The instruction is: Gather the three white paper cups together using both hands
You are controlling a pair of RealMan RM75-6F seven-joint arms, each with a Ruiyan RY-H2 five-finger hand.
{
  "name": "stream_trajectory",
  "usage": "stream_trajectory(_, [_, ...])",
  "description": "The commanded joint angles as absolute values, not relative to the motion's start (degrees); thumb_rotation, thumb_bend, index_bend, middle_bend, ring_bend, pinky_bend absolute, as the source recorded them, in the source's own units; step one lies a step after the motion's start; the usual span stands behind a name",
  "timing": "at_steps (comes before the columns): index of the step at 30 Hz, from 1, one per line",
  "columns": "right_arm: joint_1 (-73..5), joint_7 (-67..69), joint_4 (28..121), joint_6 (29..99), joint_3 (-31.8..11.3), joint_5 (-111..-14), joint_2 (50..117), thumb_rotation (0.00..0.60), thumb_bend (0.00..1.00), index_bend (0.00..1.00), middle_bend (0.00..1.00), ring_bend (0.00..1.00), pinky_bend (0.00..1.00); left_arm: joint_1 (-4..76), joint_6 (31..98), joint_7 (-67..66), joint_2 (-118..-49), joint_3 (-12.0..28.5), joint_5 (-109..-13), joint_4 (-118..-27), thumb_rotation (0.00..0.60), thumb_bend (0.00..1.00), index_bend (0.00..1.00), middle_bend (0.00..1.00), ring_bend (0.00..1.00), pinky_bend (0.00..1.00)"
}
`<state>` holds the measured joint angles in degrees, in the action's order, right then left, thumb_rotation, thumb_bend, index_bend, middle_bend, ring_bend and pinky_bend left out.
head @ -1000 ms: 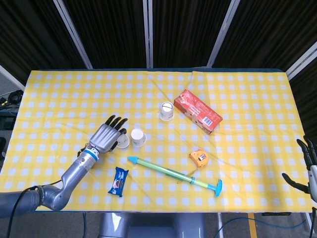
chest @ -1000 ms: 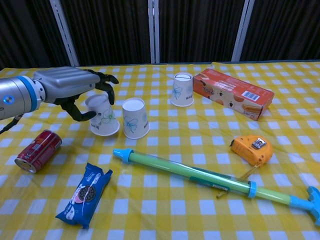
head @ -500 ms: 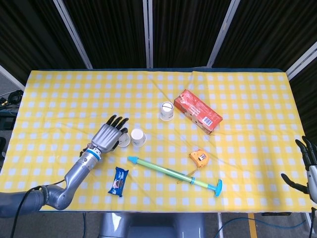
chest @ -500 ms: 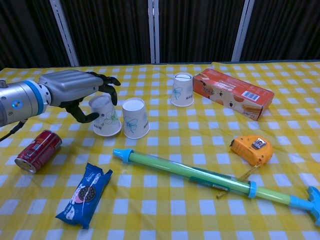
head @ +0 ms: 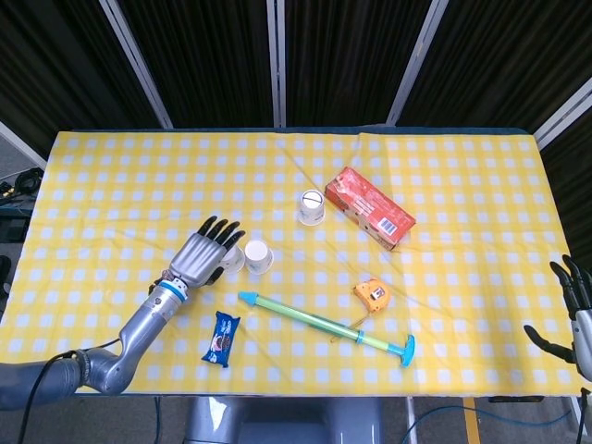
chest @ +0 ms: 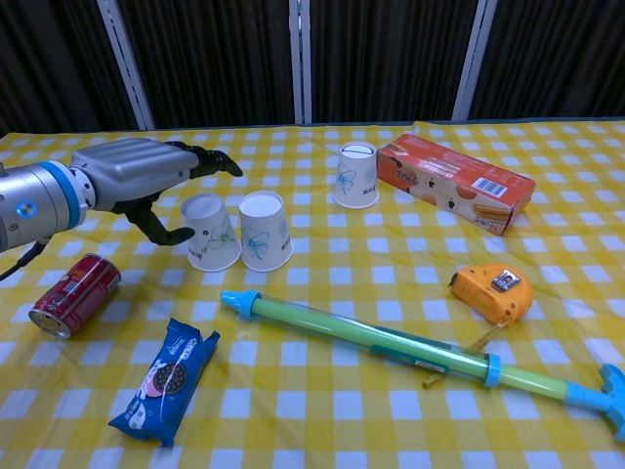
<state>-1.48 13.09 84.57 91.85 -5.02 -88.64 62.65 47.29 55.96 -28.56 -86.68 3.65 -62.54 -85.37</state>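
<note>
the left hand (chest: 146, 181) hovers with fingers spread and holding nothing, just to the left of an upside-down white paper cup (chest: 211, 231) on the yellow-checked desk (head: 462, 176). a second cup (chest: 264, 231) stands touching the first on the side away from that hand, so two of the three already sit as a pair. the third cup (chest: 355, 176) stands apart, beyond the pair and further off to the right of the left hand, just beside the end of a red box (chest: 456, 183).

the right hand (head: 573, 314) waits at the desk's far right edge, fingers apart and empty, well away from every cup; the chest view does not show it. the lone cup lies between the two hands, though nearer the left one. closing that gap looks to be what remains: either the pair is pushed away from the left hand toward the lone cup, or the right hand crosses the desk to bring it in past the box.
</note>
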Motion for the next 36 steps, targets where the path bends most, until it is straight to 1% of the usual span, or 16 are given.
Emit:
stream_trajectory(1, [-1.5,13.0,84.5,91.8,-5.0,-88.7,62.7,0.6,0.06,0.07,0.0,0.0,0.0,45.8,58.6,-27.0,-84.5,3.9,-64.5,-88.0,0.6,0.38,0.02,0.0,0.0,0.0])
stream_trajectory(4, [-1.5,12.7,84.4,91.7,-5.0,-88.6,62.8,0.6,0.06,0.07,0.0,0.0,0.0,43.7,62.3,-25.3,-82.4,3.9,-67.1,-90.6,0.6,0.32,0.0,0.0,0.0,0.0])
stream_trajectory(6, [-1.6,12.6,84.3,91.5,-5.1,-88.4,62.9,0.6,0.06,0.06,0.0,0.0,0.0,41.3,66.4,-23.9,-80.5,3.5,-69.6,-92.8,0.6,0.23,0.0,0.0,0.0,0.0])
stream_trajectory(9, [-1.8,12.2,84.1,90.9,-5.0,-88.2,63.2,0.6,0.06,0.06,0.0,0.0,0.0,37.2,72.7,-22.6,-78.0,2.3,-72.9,-95.3,0.6,0.13,0.0,0.0,0.0,0.0])
stream_trajectory(11, [-2.2,11.8,83.9,90.2,-4.9,-88.1,63.5,0.6,0.06,0.06,0.0,0.0,0.0,33.7,77.6,-22.2,-76.7,1.0,-75.0,-96.3,0.6,0.1,0.0,0.0,0.0,0.0])
stream_trajectory(12, [-2.5,11.2,83.8,89.4,-4.8,-88.1,63.8,0.6,0.06,0.05,0.0,0.0,0.0,30.9,81.0,-21.7,-75.8,-0.3,-75.9,-97.0,0.6,0.1,0.0,0.0,0.0,0.0])
stream_trajectory(14, [-3.0,10.3,83.8,88.8,-4.9,-88.0,64.2,0.6,0.06,0.05,0.0,0.0,0.0,27.9,84.3,-20.6,-75.0,-1.8,-77.6,-97.5,0.6,0.1,0.0,0.0,0.0,0.0])
stream_trajectory(16, [-3.3,9.9,84.0,88.3,-4.9,-87.9,64.5,0.6,0.06,0.05,0.0,0.0,0.0,26.0,85.9,-19.6,-74.3,-2.5,-78.3,-97.8,0.6,0.1,0.0,0.0,0.0,0.0])
stream_trajectory(22, [-5.9,6.7,86.9,86.2,-5.8,-88.7,65.0,0.6,0.06,0.05,0.0,0.0,0.0,21.3,88.7,-15.9,-71.8,-4.7,-80.9,-98.0,0.6,0.1,0.0,0.0,0.0,0.0])
stream_trajectory(28, [-11.1,0.8,92.8,81.8,-8.3,-89.6,64.5,0.6,0.06,0.1,0.0,0.0,0.0,19.4,88.8,-10.8,-70.7,-4.2,-81.4,-96.6,0.6,0.1,0.0,0.0,0.0,0.0])
stream_trajectory(30, [-14.2,-1.8,95.6,78.8,-10.0,-89.1,64.6,0.6,0.06,0.13,0.0,0.0,0.0,19.1,88.2,-9.0,-70.2,-3.4,-80.5,-96.3,0.6,0.1,0.0,0.0,0.0,0.0])
stream_trajectory(32, [-18.6,-4.6,98.4,74.3,-12.9,-86.8,65.6,0.6,0.06,0.16,0.0,0.0,0.0,18.9,87.1,-7.0,-69.5,-2.7,-80.0,-95.9,0.6,0.1,0.0,0.0,0.0,0.0])
stream_trajectory(35, [-23.1,-6.7,99.7,68.9,-15.5,-82.9,67.1,0.6,0.06,0.19,0.0,0.0,0.01,18.9,86.2,-5.7,-69.2,-2.2,-80.0,-95.4,0.6,0.1,0.0,0.0,0.0,0.0])
stream_trajectory(36, [-25.6,-7.5,99.8,65.9,-16.8,-80.7,68.1,0.6,0.06,0.2,0.0,0.0,0.02,18.9,85.7,-5.1,-69.1,-2.0,-79.9,-95.1,0.6,0.1,0.0,0.0,0.0,0.0])
